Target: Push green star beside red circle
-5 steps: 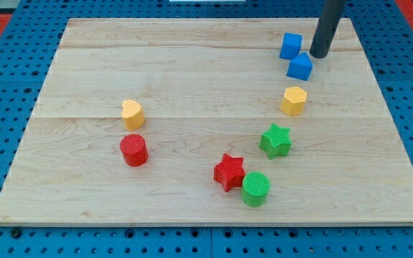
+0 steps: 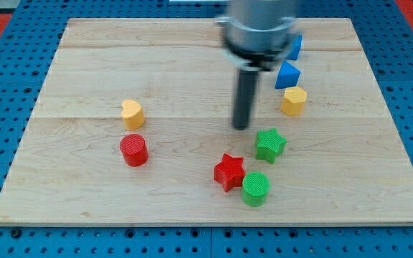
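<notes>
The green star [image 2: 270,145] lies on the wooden board right of centre. The red circle [image 2: 133,150] stands at the left of the board, far from the star. My tip [image 2: 241,127] is down on the board just up and left of the green star, a small gap apart from it. The rod rises to a blurred grey mount [image 2: 258,29] at the view's top.
A yellow heart [image 2: 131,113] sits just above the red circle. A red star [image 2: 229,172] and a green circle [image 2: 255,189] lie below the green star. A yellow hexagon [image 2: 293,101] and two blue blocks [image 2: 287,74] [image 2: 295,47] lie at upper right.
My tip has moved from the upper right by the blue blocks down and left to beside the green star. The green star has shifted slightly left. The lower blue block has shifted left too.
</notes>
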`<control>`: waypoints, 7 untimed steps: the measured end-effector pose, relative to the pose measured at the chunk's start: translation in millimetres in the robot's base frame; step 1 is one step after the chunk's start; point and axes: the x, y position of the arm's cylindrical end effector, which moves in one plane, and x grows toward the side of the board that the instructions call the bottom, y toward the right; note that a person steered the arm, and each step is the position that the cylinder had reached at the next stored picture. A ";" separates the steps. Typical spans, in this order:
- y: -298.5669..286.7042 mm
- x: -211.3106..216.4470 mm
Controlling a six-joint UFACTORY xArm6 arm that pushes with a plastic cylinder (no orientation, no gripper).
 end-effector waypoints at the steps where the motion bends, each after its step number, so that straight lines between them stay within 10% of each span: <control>1: -42.9 14.3; 4: 159.2 9.5; 7: 79.0 27.1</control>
